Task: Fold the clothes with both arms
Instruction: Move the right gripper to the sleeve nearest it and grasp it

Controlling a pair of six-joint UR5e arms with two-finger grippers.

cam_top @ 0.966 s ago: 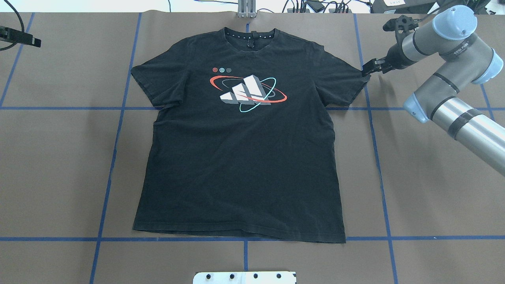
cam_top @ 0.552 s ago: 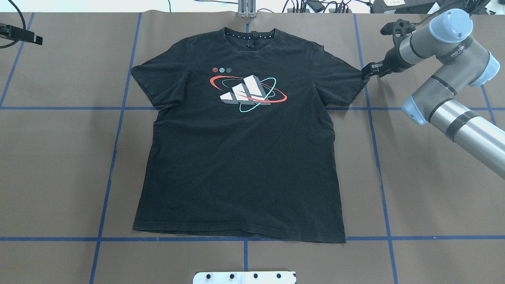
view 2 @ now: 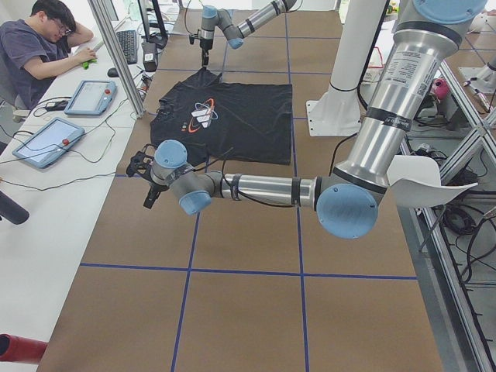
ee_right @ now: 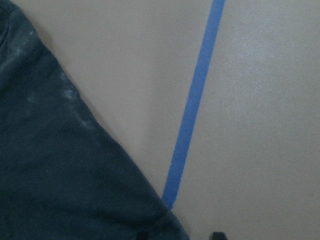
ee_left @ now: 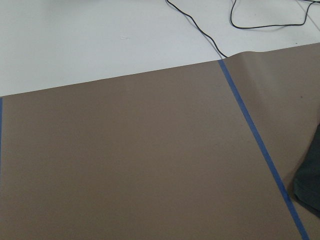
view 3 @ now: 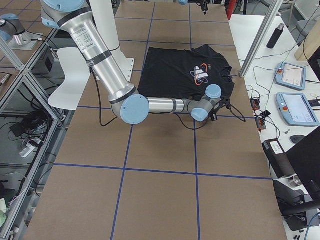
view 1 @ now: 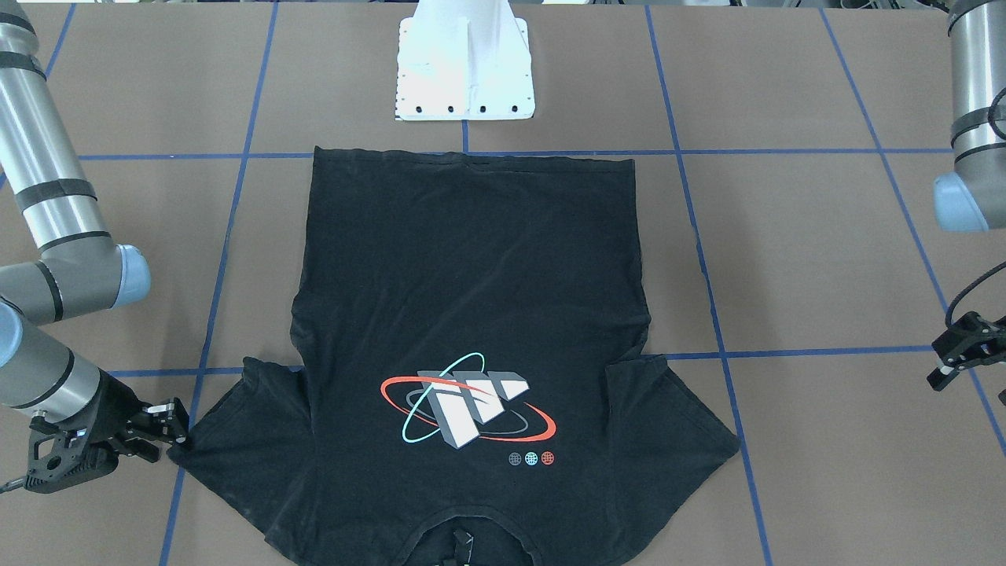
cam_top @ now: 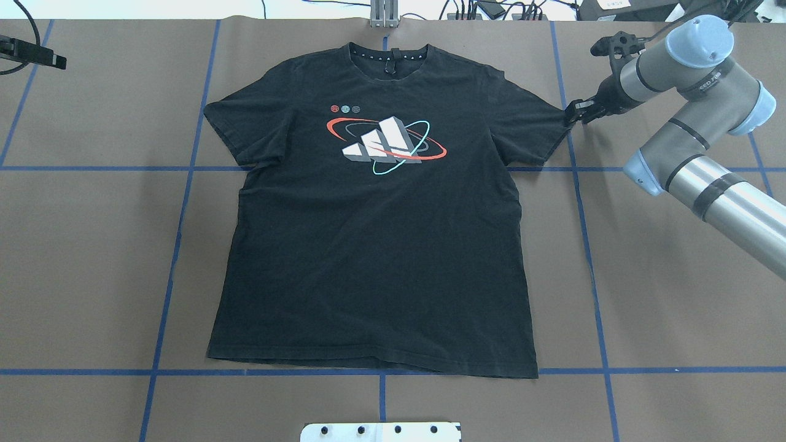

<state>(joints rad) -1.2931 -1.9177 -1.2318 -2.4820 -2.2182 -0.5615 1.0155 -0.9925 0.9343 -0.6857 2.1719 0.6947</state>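
Right gripper (cam_top: pixel 576 112) crept slightly lower, it seems — nearer sleeve (cam_top: pixel 533 126) tip.

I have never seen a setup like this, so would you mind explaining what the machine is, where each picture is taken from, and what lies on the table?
The robot has a right arm and a left arm on one white pedestal, each ending in a two-finger gripper. Two pictures look down on the table, one from behind the robot and one facing it; two look along it from the ends; two come from cameras on the wrists. A black T-shirt lies flat, logo up. The right gripper sits at one sleeve tip, jaws apart, gripping nothing yet. The left gripper hangs well clear of the other sleeve, holding nothing.
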